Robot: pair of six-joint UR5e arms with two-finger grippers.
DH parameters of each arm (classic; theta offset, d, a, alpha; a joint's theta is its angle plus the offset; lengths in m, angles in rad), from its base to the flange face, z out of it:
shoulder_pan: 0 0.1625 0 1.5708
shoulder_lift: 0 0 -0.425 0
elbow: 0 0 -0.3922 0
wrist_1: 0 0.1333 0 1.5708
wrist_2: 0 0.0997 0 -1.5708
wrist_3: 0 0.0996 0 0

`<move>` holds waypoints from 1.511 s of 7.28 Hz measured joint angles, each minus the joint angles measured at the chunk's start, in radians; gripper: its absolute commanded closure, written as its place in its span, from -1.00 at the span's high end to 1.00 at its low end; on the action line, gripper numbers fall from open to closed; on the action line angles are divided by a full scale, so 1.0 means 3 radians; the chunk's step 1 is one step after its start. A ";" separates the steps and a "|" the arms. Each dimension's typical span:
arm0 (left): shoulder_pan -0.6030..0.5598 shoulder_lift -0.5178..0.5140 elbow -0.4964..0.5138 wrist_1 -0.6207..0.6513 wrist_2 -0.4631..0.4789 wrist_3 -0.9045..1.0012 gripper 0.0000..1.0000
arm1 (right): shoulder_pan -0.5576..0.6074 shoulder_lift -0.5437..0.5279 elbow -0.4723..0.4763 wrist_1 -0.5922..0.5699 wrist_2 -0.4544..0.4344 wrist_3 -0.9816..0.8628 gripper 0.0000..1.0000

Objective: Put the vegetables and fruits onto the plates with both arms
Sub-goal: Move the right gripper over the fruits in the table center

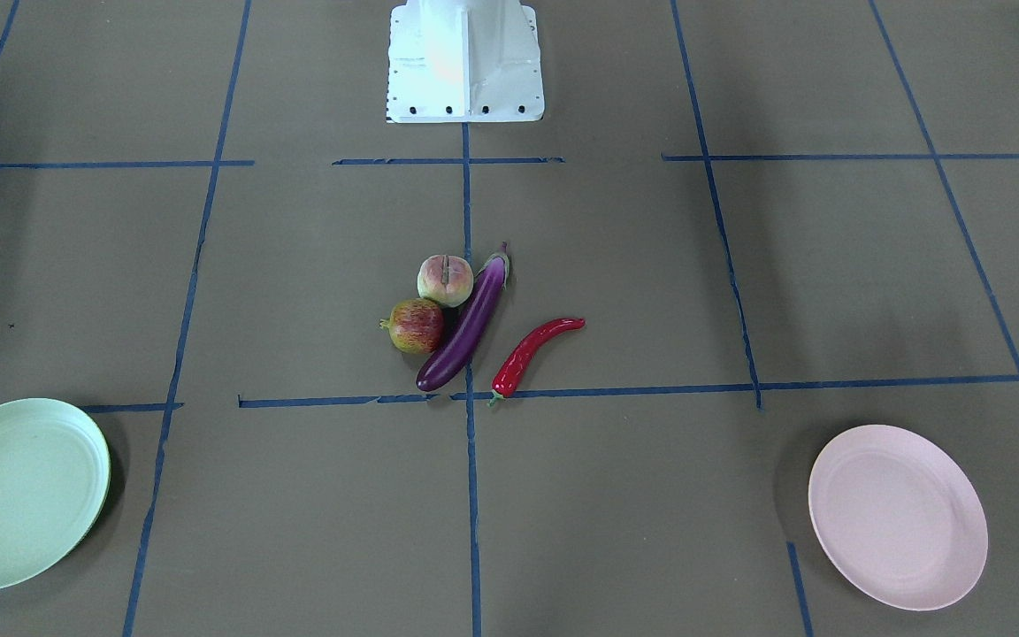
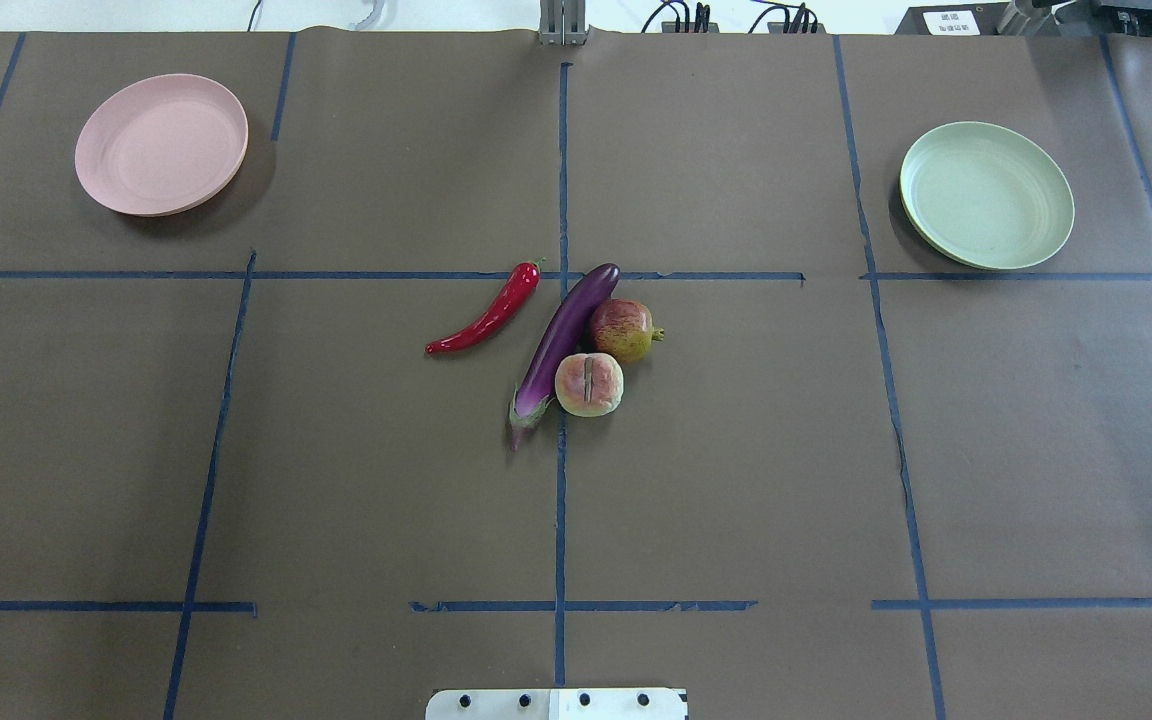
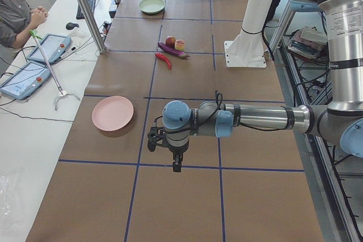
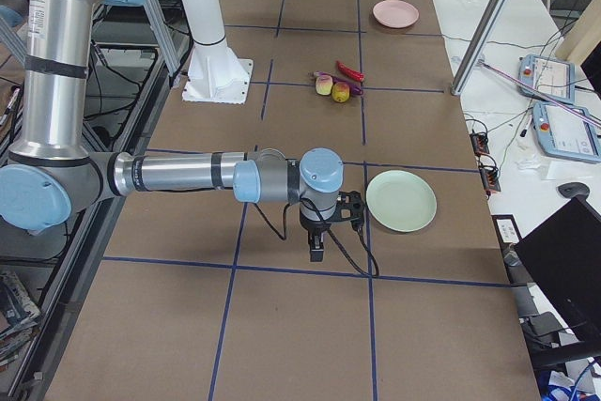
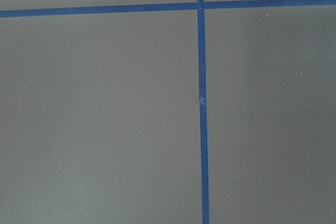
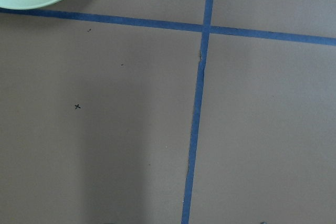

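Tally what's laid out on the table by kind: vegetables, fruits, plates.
Vegetables: 2 (purple eggplant, red chili pepper)
Fruits: 2 (peach, red-yellow round fruit)
Plates: 2 (pink plate, green plate)
Total: 6

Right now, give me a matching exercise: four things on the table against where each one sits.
1. eggplant
2. chili pepper
3. peach
4. green plate

A. lies apart, on the robot's left
B. empty, far on the robot's right
C. between the chili pepper and the peach
D. cleft up, beside the eggplant's cap end

Pairs: 1-C, 2-A, 3-D, 4-B
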 measured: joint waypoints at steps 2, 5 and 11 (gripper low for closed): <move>0.0000 0.0003 -0.0012 -0.0003 -0.0002 0.0000 1.00 | -0.0012 0.0025 0.0001 0.0002 0.0013 -0.0001 1.00; 0.0015 -0.0003 -0.0035 -0.0011 -0.0003 0.0001 1.00 | -0.0289 0.0200 0.0010 0.0271 0.0036 0.0072 1.00; 0.0020 -0.0028 -0.0041 -0.0020 -0.0036 -0.0014 1.00 | -0.1465 0.1451 0.0199 0.0346 -0.0147 0.2204 1.00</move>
